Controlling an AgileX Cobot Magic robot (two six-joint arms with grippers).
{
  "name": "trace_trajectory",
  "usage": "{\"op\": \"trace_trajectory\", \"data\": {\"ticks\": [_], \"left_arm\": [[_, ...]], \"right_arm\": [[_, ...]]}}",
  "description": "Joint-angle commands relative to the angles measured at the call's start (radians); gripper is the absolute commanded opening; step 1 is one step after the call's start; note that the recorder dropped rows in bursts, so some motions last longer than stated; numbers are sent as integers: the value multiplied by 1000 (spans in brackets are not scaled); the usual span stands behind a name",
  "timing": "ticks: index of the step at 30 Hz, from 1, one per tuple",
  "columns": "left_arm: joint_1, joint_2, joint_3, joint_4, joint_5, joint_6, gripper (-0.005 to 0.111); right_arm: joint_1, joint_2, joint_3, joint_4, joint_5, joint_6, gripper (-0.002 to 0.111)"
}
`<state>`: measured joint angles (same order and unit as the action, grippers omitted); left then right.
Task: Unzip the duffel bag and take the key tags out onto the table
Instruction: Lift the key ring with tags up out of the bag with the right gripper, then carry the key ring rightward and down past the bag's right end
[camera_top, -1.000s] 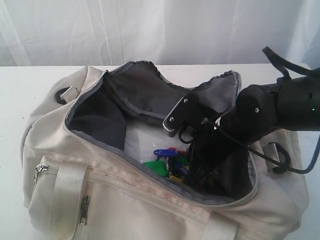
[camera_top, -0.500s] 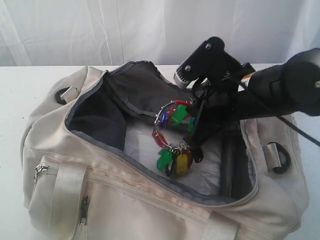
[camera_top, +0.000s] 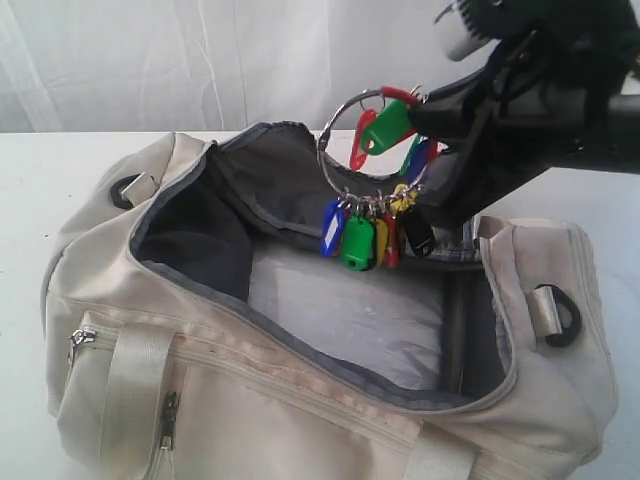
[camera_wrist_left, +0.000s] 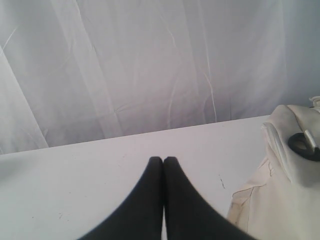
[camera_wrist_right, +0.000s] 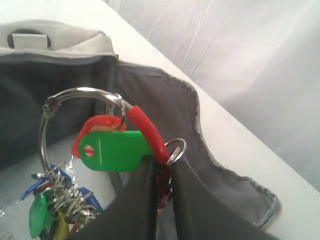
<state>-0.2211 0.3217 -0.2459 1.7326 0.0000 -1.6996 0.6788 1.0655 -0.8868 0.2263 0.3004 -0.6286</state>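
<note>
Pale white curtain (camera_top: 150, 60) with soft vertical folds and faint creases, spanning the whole background

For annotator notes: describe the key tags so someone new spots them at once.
Find the big cream duffel bag lying unzipped on the white table. Above its open mouth the right gripper holds up the key tags on a large metal ring. They are the only bright things: green, blue, red, yellow, black plastic.
</note>
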Motion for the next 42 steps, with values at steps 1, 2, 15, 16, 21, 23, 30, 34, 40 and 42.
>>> {"op": "trace_trajectory", "data": {"ticks": [1,2,15,16,21,23,30,34,40,42], "left_arm": [[-1,-8,4,12,-7,0,0],[-1,-8,4,12,-7,0,0],[-1,-8,4,12,-7,0,0],[-1,-8,4,12,-7,0,0],[-1,-8,4,12,-7,0,0],[-1,-8,4,12,-7,0,0],[-1,-8,4,12,-7,0,0],[-1,-8,4,12,-9,0,0],[-1,-8,4,12,-11,0,0],[-1,-8,4,12,-11,0,0]], "right_arm": [[-38,-88,0,-43,47,59,0],[-49,-107,0,-75,69,86,0],[-155,-334,0,-605,308,495,0],[-155,-351,0,-623,312,517,0],[-155,-402,0,-782,444,651,0],[-155,-407,1,-863,565,697,0],[-155,-419,55,-935,680,754,0],[-155,-403,149,-948,685,857,0],[-155,-341,310,-937,515,1025,0],[-155,-307,345,-943,413,1069,0]]}}
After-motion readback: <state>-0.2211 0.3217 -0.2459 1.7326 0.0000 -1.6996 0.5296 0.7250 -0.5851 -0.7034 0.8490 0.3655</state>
